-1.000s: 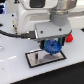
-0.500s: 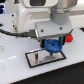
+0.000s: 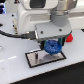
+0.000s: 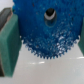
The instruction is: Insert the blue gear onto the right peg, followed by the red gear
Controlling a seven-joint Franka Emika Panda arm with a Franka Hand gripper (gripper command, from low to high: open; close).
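Blue gear [image 3: 52,47] hiding right peg

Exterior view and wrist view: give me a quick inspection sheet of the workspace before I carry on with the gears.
Surface: white table, grey black-edged plate lying on it.
Job's things: blue gear held in the hand above the plate; centre hole shows in the wrist view. Red gear partly hidden behind the hand. Pegs too small to tell.
Clutter: nothing seen.
Grippers: hand shut on the blue gear, green pads at its sides.
Cables: black cable running to the arm.
Surroundings: blurred, cannot tell.
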